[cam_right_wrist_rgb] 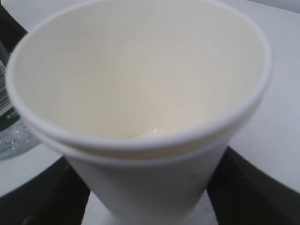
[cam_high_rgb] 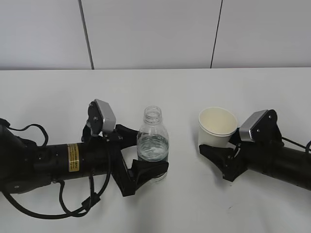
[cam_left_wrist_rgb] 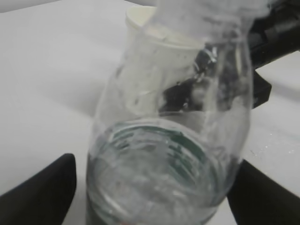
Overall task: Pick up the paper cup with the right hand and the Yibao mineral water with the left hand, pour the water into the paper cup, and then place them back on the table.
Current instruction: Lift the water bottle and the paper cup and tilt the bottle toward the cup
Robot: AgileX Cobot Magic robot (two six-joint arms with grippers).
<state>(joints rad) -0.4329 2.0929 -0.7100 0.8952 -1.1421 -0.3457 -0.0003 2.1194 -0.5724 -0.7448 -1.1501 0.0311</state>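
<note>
On matte table (cam_high_rgb: 160, 87): ribbed clear bottle (cam_high_rgb: 153, 141), tapered paper cup (cam_high_rgb: 216, 127).

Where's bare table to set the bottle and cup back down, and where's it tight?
Bare table runs wide behind both items to the back wall, and along the front between the arms. Tightest is the gap between the Yibao mineral water, flanked by the left hand, and the paper cup, flanked by the right hand.

No text can be read: print on the yellow sticker (cam_high_rgb: 73, 157) and the bottle label (cam_right_wrist_rgb: 5, 101) is illegible.
</note>
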